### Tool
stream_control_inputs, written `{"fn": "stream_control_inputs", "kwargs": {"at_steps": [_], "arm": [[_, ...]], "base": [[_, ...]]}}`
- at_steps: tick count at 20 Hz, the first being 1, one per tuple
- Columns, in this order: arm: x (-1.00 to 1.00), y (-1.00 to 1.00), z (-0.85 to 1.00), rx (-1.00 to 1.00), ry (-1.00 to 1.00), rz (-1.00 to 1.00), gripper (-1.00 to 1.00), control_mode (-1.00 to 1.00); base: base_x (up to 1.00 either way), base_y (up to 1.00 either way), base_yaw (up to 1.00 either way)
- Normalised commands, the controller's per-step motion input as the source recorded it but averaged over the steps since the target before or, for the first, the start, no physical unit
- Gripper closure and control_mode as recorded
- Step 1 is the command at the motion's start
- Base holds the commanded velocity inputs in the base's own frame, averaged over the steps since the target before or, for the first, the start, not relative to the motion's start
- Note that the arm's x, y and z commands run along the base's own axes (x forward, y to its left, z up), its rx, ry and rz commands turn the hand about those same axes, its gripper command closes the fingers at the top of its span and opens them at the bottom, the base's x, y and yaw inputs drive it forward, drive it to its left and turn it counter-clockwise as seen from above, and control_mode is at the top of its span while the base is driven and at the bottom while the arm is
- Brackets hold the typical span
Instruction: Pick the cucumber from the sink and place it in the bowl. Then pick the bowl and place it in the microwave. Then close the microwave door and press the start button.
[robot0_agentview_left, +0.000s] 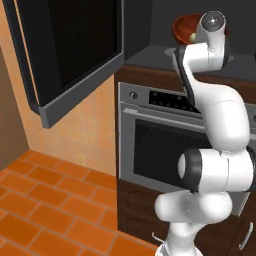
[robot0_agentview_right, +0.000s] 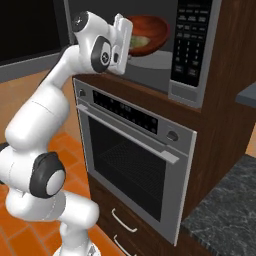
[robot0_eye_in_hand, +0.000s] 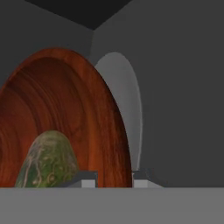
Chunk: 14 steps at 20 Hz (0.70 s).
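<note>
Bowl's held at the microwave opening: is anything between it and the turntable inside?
Nothing visible. The gripper pinches the bowl rim, cucumber inside, already within the microwave cavity. The turntable lies bare beyond it, and the microwave door hangs open to the left.

A kitchen: built-in steel oven (robot0_agentview_right: 135, 165) beneath a microwave (robot0_agentview_right: 192, 45), terracotta floor tiles (robot0_agentview_left: 45, 210).

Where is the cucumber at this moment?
The cucumber lies inside the bowl, which the gripper holds by its rim within the microwave cavity, above the oven.
</note>
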Motion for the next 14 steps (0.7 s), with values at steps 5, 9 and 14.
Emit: {"fn": "stream_control_inputs", "kwargs": {"at_steps": [5,9,14], "arm": [[0.26,-0.32,-0.41,0.0,0.0,0.0,1.0,-1.0],[0.33,-0.35,-0.37,0.0,0.0,0.0,1.0,-1.0],[0.37,-0.28,-0.34,0.0,0.0,0.0,1.0,-1.0]], "base": [[0.0,0.0,0.0],[0.0,0.0,0.0],[0.0,0.0,0.0]]}}
